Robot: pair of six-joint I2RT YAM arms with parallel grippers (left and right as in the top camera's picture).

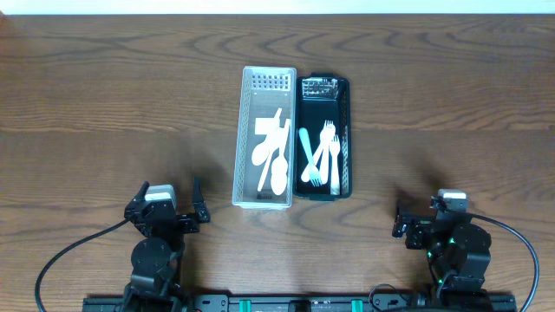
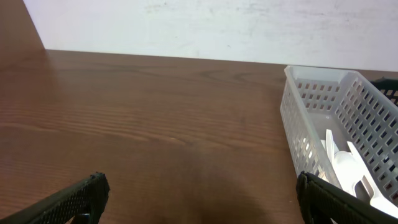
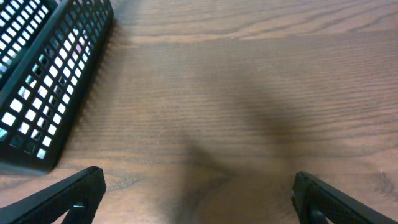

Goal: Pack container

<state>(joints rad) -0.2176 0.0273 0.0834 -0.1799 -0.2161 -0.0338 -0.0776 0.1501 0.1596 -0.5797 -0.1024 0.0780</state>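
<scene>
A white basket [image 1: 240, 139] and a black basket [image 1: 349, 130] hold white cutlery [image 1: 277, 178].

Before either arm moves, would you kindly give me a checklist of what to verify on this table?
1. Left gripper open and empty: ok.
2. Right gripper open and empty: ok.
3. White basket and black basket upright, side by side: ok.
4. Path from both grippers to the baskets unobstructed: ok.
5. Cutlery in the white basket lying separate for single picks: not ok, pieces overlap.
6. Which basket gets packed: cannot tell.
</scene>
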